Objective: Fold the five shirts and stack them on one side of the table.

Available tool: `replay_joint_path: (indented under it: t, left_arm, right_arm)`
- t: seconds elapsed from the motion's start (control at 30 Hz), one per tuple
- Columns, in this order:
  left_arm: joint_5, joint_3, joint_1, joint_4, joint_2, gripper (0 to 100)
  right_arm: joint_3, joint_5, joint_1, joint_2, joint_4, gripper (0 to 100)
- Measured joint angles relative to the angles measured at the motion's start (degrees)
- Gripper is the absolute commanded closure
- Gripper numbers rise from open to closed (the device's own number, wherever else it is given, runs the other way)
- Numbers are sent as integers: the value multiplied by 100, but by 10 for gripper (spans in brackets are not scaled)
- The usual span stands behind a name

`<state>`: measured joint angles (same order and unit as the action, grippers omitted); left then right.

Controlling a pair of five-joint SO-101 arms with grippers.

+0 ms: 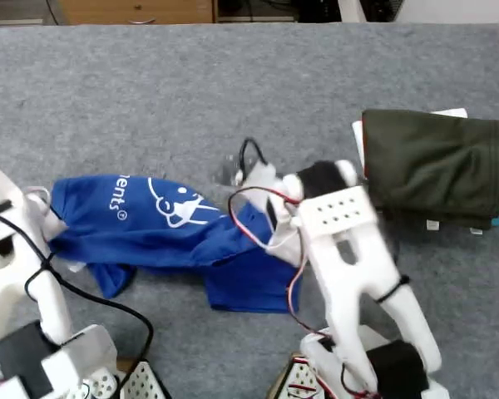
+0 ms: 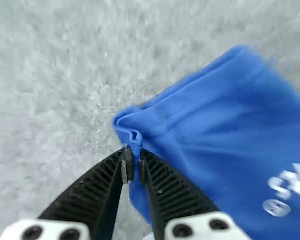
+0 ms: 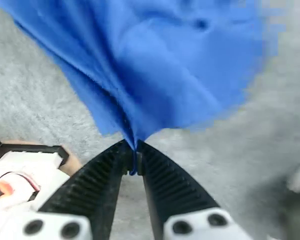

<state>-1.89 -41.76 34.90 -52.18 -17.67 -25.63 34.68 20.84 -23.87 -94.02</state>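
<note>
Grey felt table [image 1: 233, 83]: my left gripper [image 2: 133, 167], right gripper [image 3: 134, 155] pinch blue cotton shirt [image 1: 150, 224] beside folded olive shirt [image 1: 432, 166]; thin bites may slip.

Far half of the table [image 1: 150, 91]: bare grey felt on the left and in the centre, room for either gripper to pass. Middle band is blocked by the blue shirt [image 1: 158, 224], stretched between the left gripper [image 2: 132, 167] and right gripper [image 3: 134, 162], each clamped on a fold. Right side: stack of folded shirts [image 1: 432, 166], dark green on top, just beside the right arm [image 1: 349, 249], narrow gap only. Near edge is crowded by both arm bases, a black cable [image 1: 108, 303] looping off the left arm [image 1: 17, 283], and red wires [image 1: 248, 230] over the shirt.
</note>
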Motion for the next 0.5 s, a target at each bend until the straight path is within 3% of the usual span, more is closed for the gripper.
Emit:
replay_joint_path:
  t: [0.27,0.5]
  left_arm:
    - [-9,3288,0,-2927,-1495,982]
    - [-9,6462,0,-4422,-1697,982]
  right_arm:
    - [3771,-290,-132,-519,-651,997]
    - [7191,-1600,-967,-343,431,997]
